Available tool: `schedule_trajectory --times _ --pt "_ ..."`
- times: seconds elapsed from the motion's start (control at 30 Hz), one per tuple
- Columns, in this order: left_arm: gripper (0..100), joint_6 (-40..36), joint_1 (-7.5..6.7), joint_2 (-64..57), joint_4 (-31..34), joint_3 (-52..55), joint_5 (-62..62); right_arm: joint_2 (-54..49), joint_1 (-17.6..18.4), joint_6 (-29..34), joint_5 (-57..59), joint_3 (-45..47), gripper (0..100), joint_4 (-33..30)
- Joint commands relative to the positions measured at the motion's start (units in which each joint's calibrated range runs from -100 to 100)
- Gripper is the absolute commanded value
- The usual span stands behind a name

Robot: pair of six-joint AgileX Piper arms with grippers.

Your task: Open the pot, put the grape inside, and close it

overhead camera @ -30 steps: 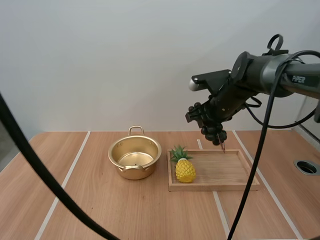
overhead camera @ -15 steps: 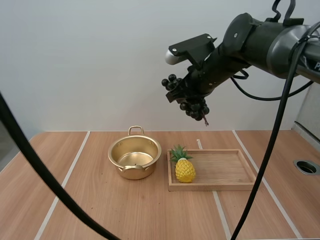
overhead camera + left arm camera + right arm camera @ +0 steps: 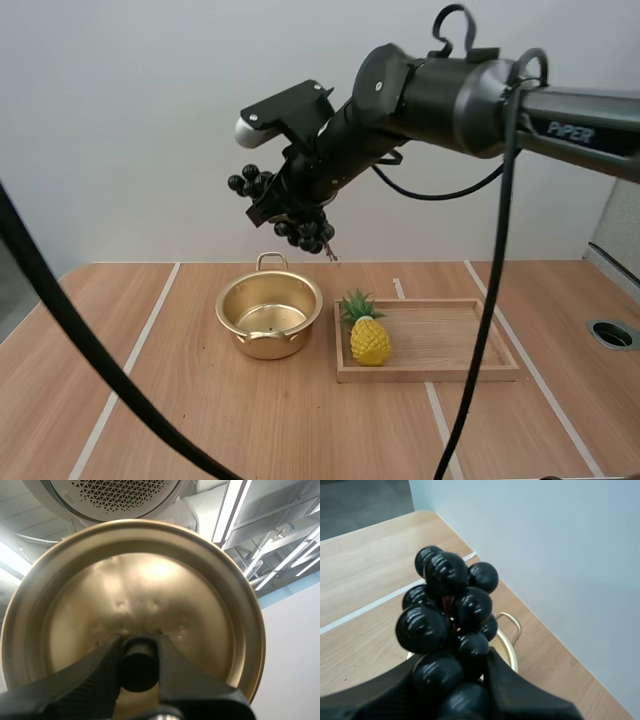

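I see a wooden counter (image 3: 200, 420) with pale stripes (image 3: 137, 350) running front to back. The gold pot (image 3: 269, 317) stands on it, lidless and empty, one loop handle toward the far edge. Just beside the pot, on its right, the wooden tray (image 3: 450, 340) lies flat on the counter. Well right of the pot, a round grommet (image 3: 612, 334) sits in the counter's surface.

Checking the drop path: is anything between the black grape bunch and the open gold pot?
Nothing visible. The gold metal pot stands open below the black grape bunch; the left gripper holds the gold lid, and the yellow pineapple sits aside in the wooden tray.
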Motion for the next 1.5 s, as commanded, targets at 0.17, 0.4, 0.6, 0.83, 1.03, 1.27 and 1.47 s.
schedule_trajectory --times 0.17,0.4,0.6,0.83,1.03,1.27,1.47 --pt "0 -0.41 -0.11 0.29 -0.74 -0.22 -2.0 6.21 0.4 0.08 -5.66 -0.51 0 2.44" --pt "0 -0.41 -0.11 0.29 0.07 -0.22 -1.81 9.53 1.61 -2.09 -6.56 -0.51 0 3.63" --pt "0 -0.41 -0.11 0.29 0.04 -0.22 -3.39 14.53 3.4 -2.08 -9.49 -0.51 0 3.63" --pt "0 -0.41 -0.11 0.29 0.27 -0.22 -3.2 20.6 3.66 -3.05 -15.86 -0.51 0 2.45" --pt "0 -0.41 -0.11 0.29 0.88 -0.22 -2.67 24.38 3.66 -3.05 -17.36 -0.51 0 -0.92" --pt "0 -0.41 -0.11 0.29 0.97 -0.22 -0.39 27.35 2.37 -3.05 -18.68 -0.51 0 -1.68" --pt "0 -0.41 -0.11 0.29 0.97 -0.22 0.22 29.45 0.9 -3.23 -17.19 -0.51 0 -2.75"
